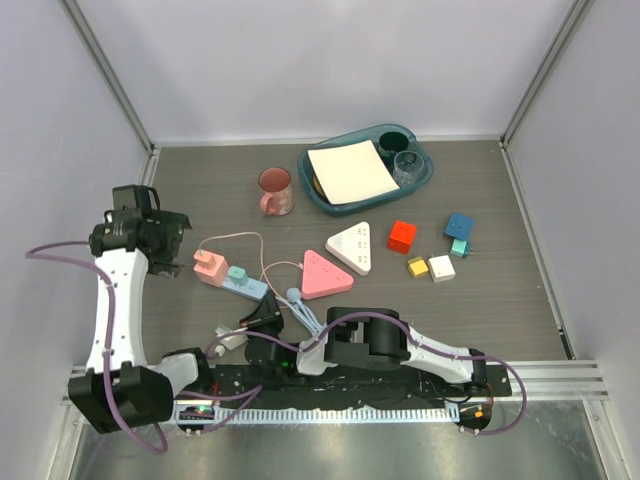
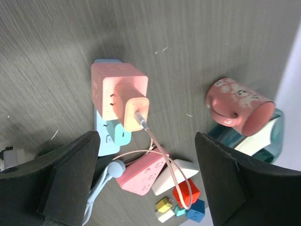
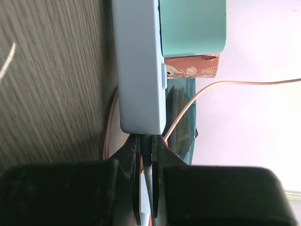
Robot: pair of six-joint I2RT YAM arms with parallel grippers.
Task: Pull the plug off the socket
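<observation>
Black fingers (image 2: 66,179) of the left gripper (image 2: 146,141) are spread wide, still short of the plug (image 2: 120,94). The plug is still seated in the power strip (image 2: 109,136), at the end of the strip nearest the left edge of the table (image 1: 500,300), with its thin pink cord curling away from it. A teal adapter (image 1: 237,273) sits in the next outlet along.

At the strip's other end, toward the near edge, the right gripper (image 3: 146,139) has its fingers pressed close together, pinching the power cord where it leaves the strip; its wrist view shows the strip's long side (image 3: 138,66) running away from the fingertips.

Beside that end lies a pink triangle (image 1: 320,275), and just beyond it a white triangle (image 1: 352,247). Further toward the right edge are a red cube (image 1: 402,236), a blue block (image 1: 459,227), a yellow block (image 1: 417,266) and a white block (image 1: 442,268). Near the far edge stand a pink mug (image 1: 276,190) and a teal tray (image 1: 340,207) holding a sheet of paper (image 1: 350,170)
</observation>
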